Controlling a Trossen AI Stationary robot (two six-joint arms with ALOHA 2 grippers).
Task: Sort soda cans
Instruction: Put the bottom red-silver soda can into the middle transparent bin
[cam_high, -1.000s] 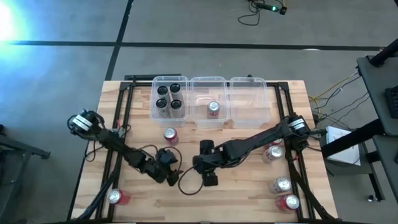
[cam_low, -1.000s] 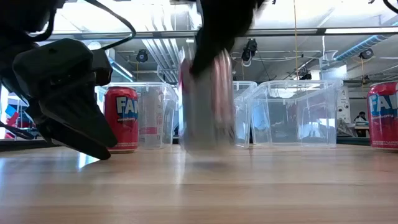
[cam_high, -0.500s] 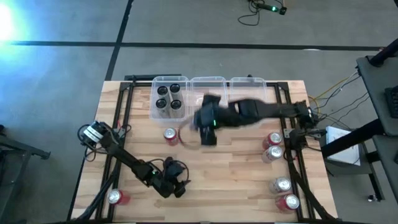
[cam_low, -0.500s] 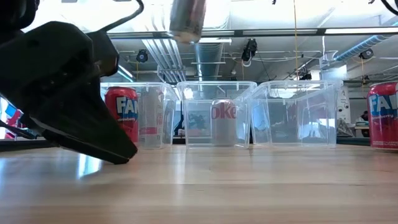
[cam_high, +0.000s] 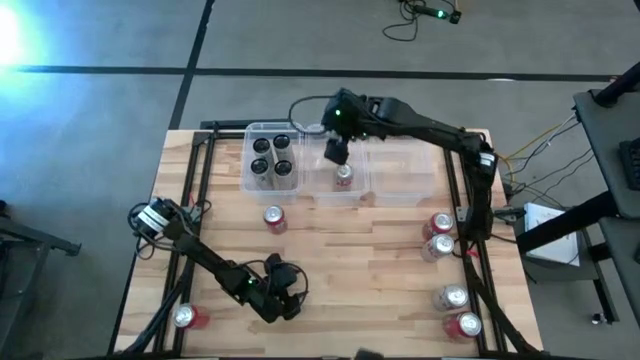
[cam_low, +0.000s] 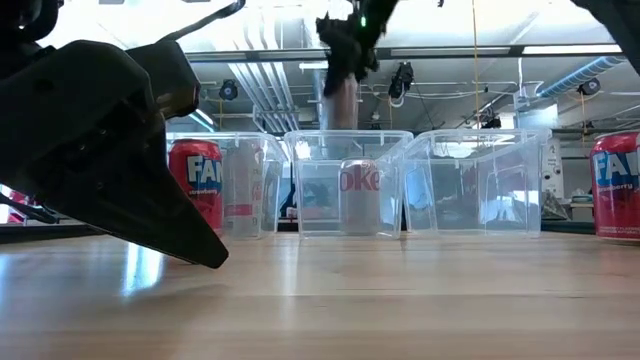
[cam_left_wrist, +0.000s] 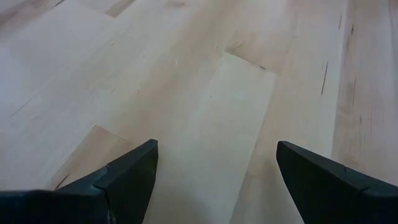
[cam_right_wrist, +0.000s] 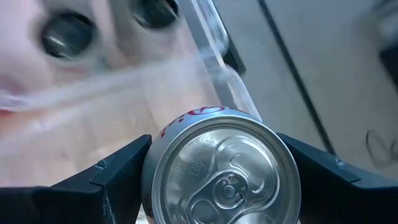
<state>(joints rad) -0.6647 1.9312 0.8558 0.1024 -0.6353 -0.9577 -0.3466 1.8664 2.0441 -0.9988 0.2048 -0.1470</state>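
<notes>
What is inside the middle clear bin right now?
One silver can stands in the middle bin. The right gripper holds a second silver can above it, covering part of the bin's floor.

Light wooden table (cam_high: 380, 270), three clear bins (cam_high: 337, 163) along far edge, six loose cans (cam_high: 274, 218) standing around.

Left tool (cam_left_wrist: 214, 180) fingers spread (nothing between) over bare table (cam_left_wrist: 205, 81).

Pale wooden plank table (cam_high: 380, 270) with black frame rails. Three clear plastic bins (cam_high: 400, 165); four black cans (cam_high: 272, 156) in one, a silver can with red lettering (cam_low: 358, 196) in the middle. Red cans with white lettering (cam_low: 195, 192) scattered around.
</notes>
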